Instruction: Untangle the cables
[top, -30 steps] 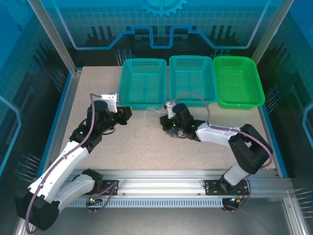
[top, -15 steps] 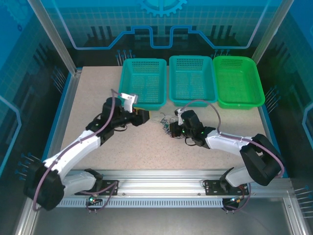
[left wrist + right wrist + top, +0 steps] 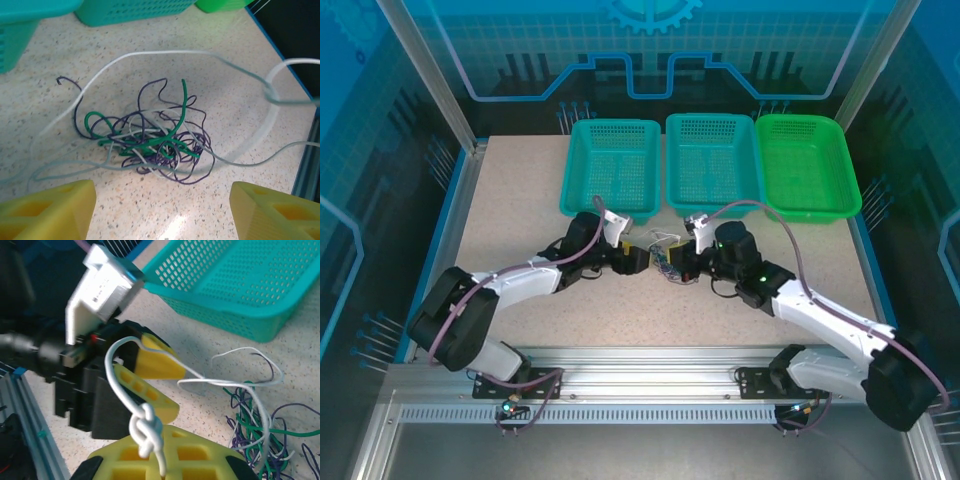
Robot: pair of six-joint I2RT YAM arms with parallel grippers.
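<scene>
Tabletop (image 3: 520,200), cables (image 3: 150,140) nr baskets (image 3: 615,123), L hand (image 3: 162,212) open

No words, numbers or brand names can be read. The blue back panel (image 3: 740,60) carries a gear emblem (image 3: 652,12) and angular line patterns, with no lettering on them. In the right wrist view, a silver plate (image 3: 100,285) faces the camera; any marking on it is too blurred to read.
</scene>
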